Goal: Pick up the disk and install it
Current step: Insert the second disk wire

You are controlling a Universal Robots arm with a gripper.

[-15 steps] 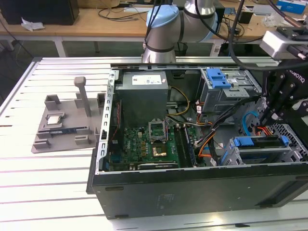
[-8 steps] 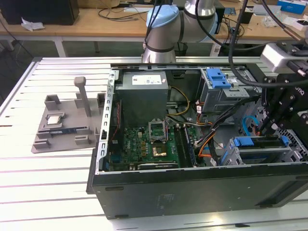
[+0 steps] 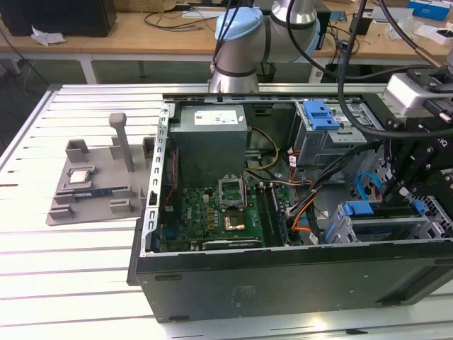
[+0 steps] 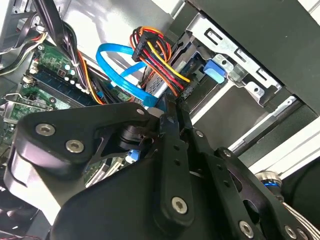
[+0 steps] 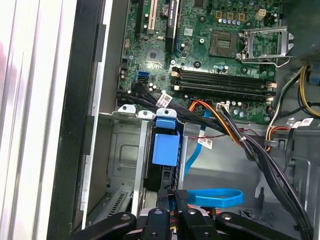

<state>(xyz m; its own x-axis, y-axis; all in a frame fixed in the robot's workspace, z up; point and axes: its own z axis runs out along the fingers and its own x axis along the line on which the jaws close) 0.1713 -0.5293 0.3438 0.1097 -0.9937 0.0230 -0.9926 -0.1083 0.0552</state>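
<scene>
Reaching into the open computer case [image 3: 283, 273] beside the drive cage [image 5: 125, 165], the gripper [image 5: 172, 202] had its fingers drawn together on the disk [image 5: 165, 155].

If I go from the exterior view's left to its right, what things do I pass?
Gray holder tray → silver power supply box → open processor socket → blue drive bracket → the black gripper.

Bright overhead light glares off the slatted white bench [image 3: 71, 283], the open case [image 3: 283, 273] lies shadowed inside, and close black linkage looks soft in both wrist views.
</scene>
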